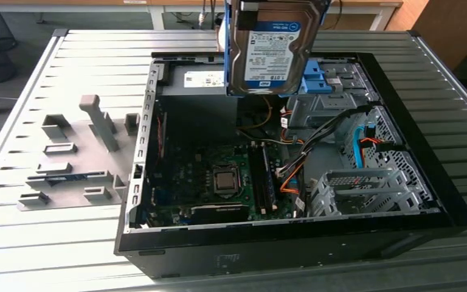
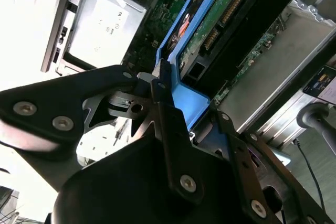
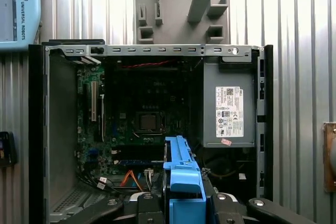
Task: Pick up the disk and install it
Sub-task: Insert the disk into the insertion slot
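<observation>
A: Right, fingers first. What do we have?

B: We log the gripper [image 2: 186, 106] clamped on the disk [image 2: 231, 19]. In the second wrist view the dark fingers [image 2: 160, 90] pinch the blue plastic rail at the disk's near end, one on either side.

A: How does the disk look?

B: Flat silver-metal body with blue rails down both long edges. In the exterior view the disk [image 1: 272, 52] hangs on edge, its white-and-blue label facing that camera. From the second wrist view we get the other face: a green circuit board and a row of connector pins.

A: And where is it?

B: In the air, over the open computer case [image 1: 452, 207], toward the end far from the exterior camera and held clear of the case. In the first wrist view the disk [image 3: 181, 182] shows as a blue rail running out from between the gripper links, over the motherboard [image 3: 142, 124].

A: Around it?

B: A grey power supply [image 3: 229, 108] with a white sticker sits in one corner of the case. We note a blue bracket [image 1: 318, 76] just to the exterior view's right of the disk. A perforated drive cage [image 1: 363, 188] is nearer that camera, with orange cables [image 1: 290, 176] beside it. The case lies on a slatted metal table [image 1: 79, 237]. A grey fixture plate [image 1: 79, 158] with upright blocks sits to the exterior view's left of the case.
</observation>
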Controlling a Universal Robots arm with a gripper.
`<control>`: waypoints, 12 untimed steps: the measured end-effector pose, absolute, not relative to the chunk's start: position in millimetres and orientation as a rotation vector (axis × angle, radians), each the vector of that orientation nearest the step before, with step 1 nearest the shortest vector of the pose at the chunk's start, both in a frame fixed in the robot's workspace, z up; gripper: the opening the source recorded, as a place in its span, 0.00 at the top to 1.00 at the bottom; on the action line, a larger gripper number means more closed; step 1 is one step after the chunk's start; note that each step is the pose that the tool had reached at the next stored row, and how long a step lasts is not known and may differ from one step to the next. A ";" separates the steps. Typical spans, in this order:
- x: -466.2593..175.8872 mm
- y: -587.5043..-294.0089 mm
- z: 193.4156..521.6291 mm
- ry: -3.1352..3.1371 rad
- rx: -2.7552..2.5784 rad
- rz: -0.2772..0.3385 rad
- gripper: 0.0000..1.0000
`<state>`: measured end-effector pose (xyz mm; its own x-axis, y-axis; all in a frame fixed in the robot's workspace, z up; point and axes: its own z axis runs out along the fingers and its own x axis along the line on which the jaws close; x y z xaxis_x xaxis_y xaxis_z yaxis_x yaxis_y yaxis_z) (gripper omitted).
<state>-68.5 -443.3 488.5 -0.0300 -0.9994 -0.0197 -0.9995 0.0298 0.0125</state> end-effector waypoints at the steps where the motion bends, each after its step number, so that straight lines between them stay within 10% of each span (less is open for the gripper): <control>1: -68.5 -445.2 488.6 2.251 -2.184 0.036 0.64; 12: -68.5 -472.4 488.1 2.251 -2.185 0.033 0.64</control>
<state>-68.5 -472.4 488.1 -0.0300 -0.9994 -0.0176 -0.9995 0.0298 0.0125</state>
